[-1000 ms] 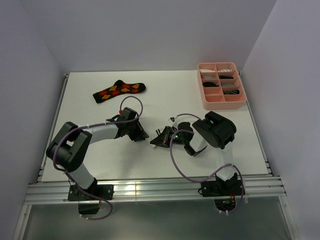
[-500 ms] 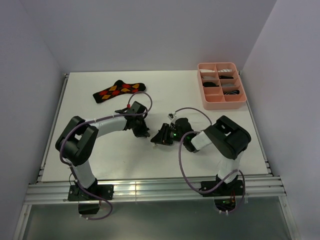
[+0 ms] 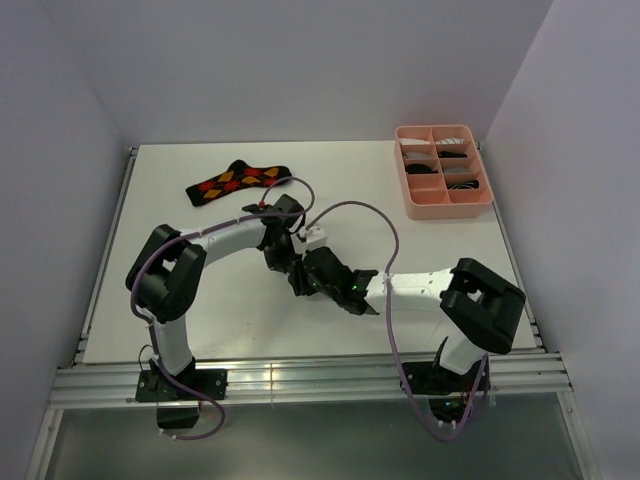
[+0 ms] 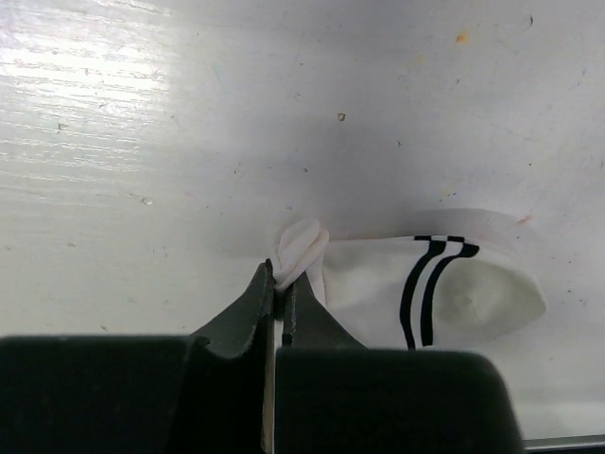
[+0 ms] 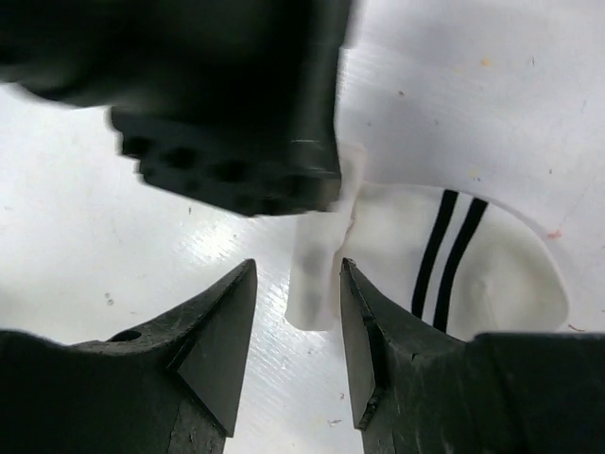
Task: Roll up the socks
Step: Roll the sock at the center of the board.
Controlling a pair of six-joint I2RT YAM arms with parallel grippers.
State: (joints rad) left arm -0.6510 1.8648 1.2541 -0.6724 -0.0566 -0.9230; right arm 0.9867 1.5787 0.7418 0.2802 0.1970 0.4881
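The short white sock (image 4: 444,284) with two black cuff stripes lies flat on the white table. My left gripper (image 4: 277,279) is shut on a pinched fold at the sock's edge (image 4: 299,248). My right gripper (image 5: 298,270) is open, and a folded flap of the same sock (image 5: 473,265) sits between its jaws, with the left gripper's body just above it. In the top view both grippers meet at mid-table, left (image 3: 288,262) and right (image 3: 303,280), hiding the white sock. The argyle sock (image 3: 238,180) lies flat at the back left. I cannot pick out the black thin-striped sock.
A pink compartment tray (image 3: 485,198) stands at the back right, with dark and light rolled items in its cells. Purple cables loop over both arms near the table's middle. Grey walls close in the table on three sides.
The right arm has stretched out low and to the left, bringing its gripper up against the left gripper. The left gripper has stayed almost in place.
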